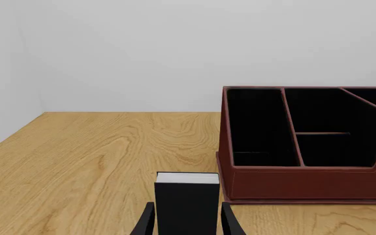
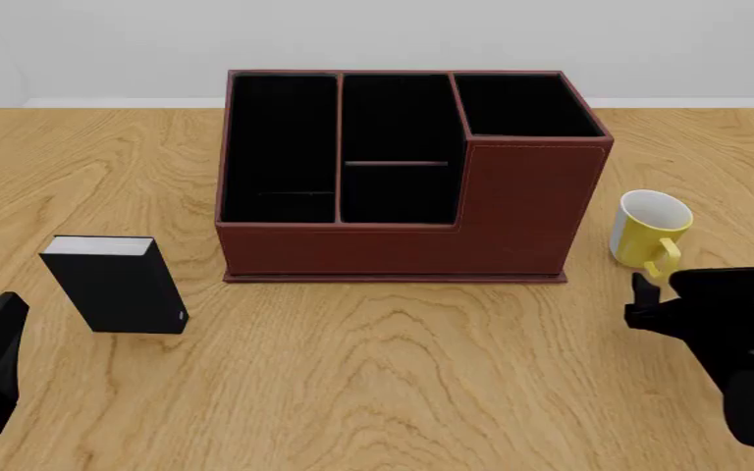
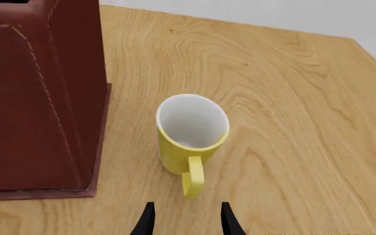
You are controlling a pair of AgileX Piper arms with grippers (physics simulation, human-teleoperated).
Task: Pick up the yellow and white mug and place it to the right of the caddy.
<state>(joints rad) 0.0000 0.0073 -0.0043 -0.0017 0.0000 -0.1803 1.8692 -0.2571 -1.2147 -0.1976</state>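
Grippers nearest: right gripper (image 3: 184, 220) parted, holding nothing, just short of the upright small yellow mug with white inside (image 2: 651, 231); left gripper (image 1: 186, 223) parted, short of black book-like block (image 2: 115, 284). Mug stands right of dark red-brown leather-look caddy (image 2: 397, 177). No readable writing. Light oak-grain table (image 2: 391, 383), plain grey wall (image 1: 175, 49).

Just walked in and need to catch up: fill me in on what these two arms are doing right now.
Nothing is held. The yellow mug stands upright on the table, just right of the brown caddy and apart from it, handle toward the arms. The right gripper is open, just short of the mug's handle and not touching it. The left gripper sits low at the near left, open, with a small black block standing right in front of it.
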